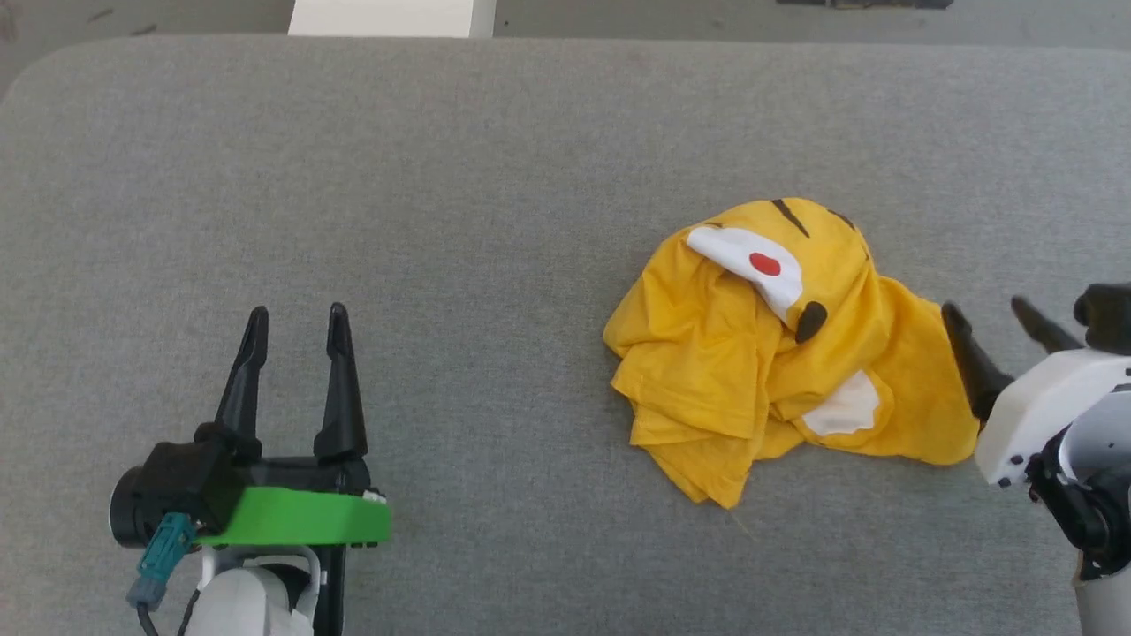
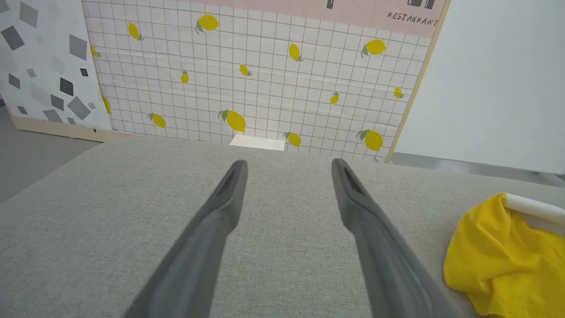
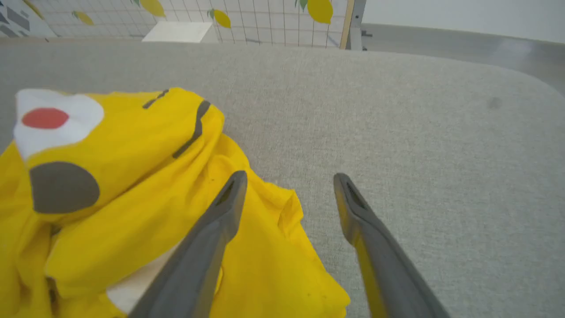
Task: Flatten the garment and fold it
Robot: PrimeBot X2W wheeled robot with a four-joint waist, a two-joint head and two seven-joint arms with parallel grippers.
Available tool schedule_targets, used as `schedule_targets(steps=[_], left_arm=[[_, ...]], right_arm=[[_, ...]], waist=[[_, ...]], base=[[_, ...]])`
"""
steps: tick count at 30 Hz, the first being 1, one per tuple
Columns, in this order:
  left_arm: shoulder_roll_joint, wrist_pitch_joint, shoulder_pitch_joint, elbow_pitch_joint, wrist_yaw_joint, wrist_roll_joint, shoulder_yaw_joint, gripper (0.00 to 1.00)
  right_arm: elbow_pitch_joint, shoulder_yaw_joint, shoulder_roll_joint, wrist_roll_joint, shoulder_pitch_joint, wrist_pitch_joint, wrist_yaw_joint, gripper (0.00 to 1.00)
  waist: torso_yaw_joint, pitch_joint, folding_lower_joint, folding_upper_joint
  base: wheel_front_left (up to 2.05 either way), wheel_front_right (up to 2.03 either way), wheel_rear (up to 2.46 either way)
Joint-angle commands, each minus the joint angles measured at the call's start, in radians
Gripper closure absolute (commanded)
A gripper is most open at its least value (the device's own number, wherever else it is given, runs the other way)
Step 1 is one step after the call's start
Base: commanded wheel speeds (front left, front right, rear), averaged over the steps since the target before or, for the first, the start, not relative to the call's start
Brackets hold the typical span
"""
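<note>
Garment (image 1: pixel 769 371) lies crumpled on the grey cushion (image 1: pixel 442 177), right of centre. Right gripper (image 1: pixel 983 306), fingers apart and empty, sits at its right edge, the nearer arm. Left gripper (image 1: pixel 298 311), also spread and empty, stands well apart on the left.

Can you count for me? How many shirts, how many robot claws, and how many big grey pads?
Yellow T-shirt: 1
Grippers: 2 (left gripper, right gripper, both open)
Grey padded surface: 1
Total: 4
</note>
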Motion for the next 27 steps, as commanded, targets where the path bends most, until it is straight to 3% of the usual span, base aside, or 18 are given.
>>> schedule_targets(steps=[1,9,10,11,20,27], left_arm=[[-0.009,-0.004,-0.016,0.004,-0.008,0.004,0.003,0.0],[-0.022,-0.004,-0.032,0.027,-0.03,0.004,0.007,0.0],[-0.023,-0.004,-0.032,0.03,-0.031,0.003,0.008,0.0],[-0.024,-0.004,-0.032,0.033,-0.033,0.003,0.008,0.0],[-0.03,-0.004,-0.004,0.055,-0.037,-0.001,0.026,0.0],[-0.031,-0.004,0.015,0.058,-0.043,0.002,0.03,0.0]], right_arm=[[0.016,0.003,-0.005,0.014,0.003,0.032,-0.002,0.0],[0.152,0.014,-0.014,0.013,0.043,0.139,-0.002,0.0],[0.168,0.013,-0.009,0.012,0.047,0.154,-0.002,0.7],[0.175,0.012,-0.008,0.009,0.047,0.156,-0.002,1.0],[0.11,-0.033,-0.038,0.015,-0.046,0.072,-0.002,1.0],[0.069,-0.219,-0.103,-0.015,-0.117,0.055,-0.002,1.0]], waist=[[0.018,0.021,0.0,-0.0001],[0.041,0.037,0.0,-0.0001],[0.043,0.035,0.0,-0.0001],[0.043,0.032,0.0,-0.0001],[0.011,-0.04,0.0,-0.0001],[0.006,-0.071,0.0,-0.0001]], base=[[0.0,0.0,0.0],[0.0,0.0,0.0],[0.0,0.0,0.0],[0.0,0.0,0.0],[0.0,0.0,0.0],[0.0,0.0,0.0]])
